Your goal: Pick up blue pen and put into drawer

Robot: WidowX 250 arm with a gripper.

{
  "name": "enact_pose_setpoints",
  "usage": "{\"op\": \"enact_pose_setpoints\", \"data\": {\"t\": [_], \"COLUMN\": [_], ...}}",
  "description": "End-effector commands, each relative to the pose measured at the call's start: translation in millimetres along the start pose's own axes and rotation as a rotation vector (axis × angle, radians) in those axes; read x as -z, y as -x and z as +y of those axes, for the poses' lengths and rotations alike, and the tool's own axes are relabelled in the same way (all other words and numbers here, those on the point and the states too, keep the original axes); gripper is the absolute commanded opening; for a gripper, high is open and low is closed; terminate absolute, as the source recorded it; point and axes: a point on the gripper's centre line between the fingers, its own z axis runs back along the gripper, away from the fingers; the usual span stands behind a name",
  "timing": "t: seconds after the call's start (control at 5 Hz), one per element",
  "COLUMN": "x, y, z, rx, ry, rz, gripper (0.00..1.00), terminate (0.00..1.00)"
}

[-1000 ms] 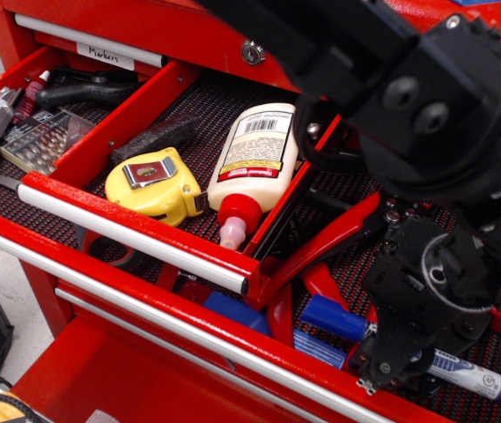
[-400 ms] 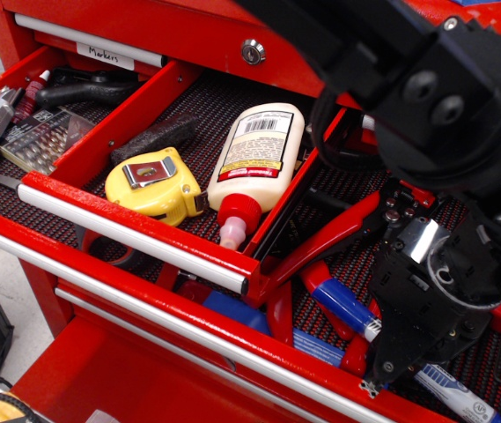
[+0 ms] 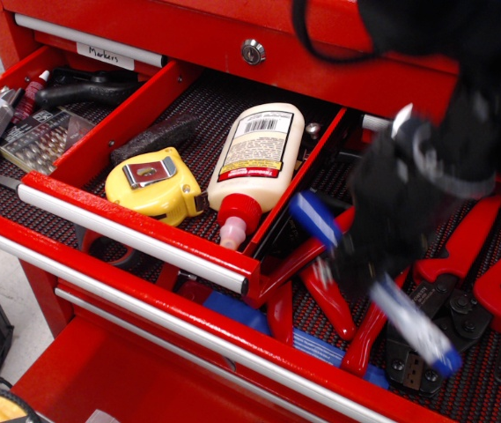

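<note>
The blue pen (image 3: 313, 218) has a long blue cap, a white barrel and a blue end. It hangs tilted in the air over the red-handled pliers (image 3: 461, 256), cap pointing up-left toward the divided drawer. My gripper (image 3: 366, 264), black and motion-blurred, is shut across the pen's middle. The drawer (image 3: 118, 123), red with dividers, black mesh liner and a silver bar handle (image 3: 127, 233), stands open just left of the pen's cap.
The drawer's middle compartment holds a yellow tape measure (image 3: 153, 183), a white glue bottle (image 3: 257, 154) and a black strip. The left compartment holds a drill-bit case (image 3: 43, 141). The wider lower drawer holds pliers and a flat blue tool handle (image 3: 232, 310).
My gripper has lifted the pen off the lower drawer's floor and carried it up and left, with the cap swinging toward the divided drawer. The gripper has moved up and left.
</note>
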Motion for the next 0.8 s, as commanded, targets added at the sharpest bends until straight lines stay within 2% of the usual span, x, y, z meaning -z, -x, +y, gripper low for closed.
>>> {"op": "enact_pose_setpoints", "data": {"t": [0.0,0.2,0.4,0.6], "x": [-29.9,-25.1,-18.0,-11.6], "y": [-60.6,-93.7,-111.8,-114.4], "z": [2.2,2.0,-0.8,2.3], "rx": [0.177,0.275,0.315,0.462], "ry": [0.078,0.110,0.172,0.291], "rz": [-0.119,-0.166,-0.185,-0.187], "gripper": [0.00,0.00,1.00,1.00], "terminate": [0.00,0.00,0.00,0.00]}}
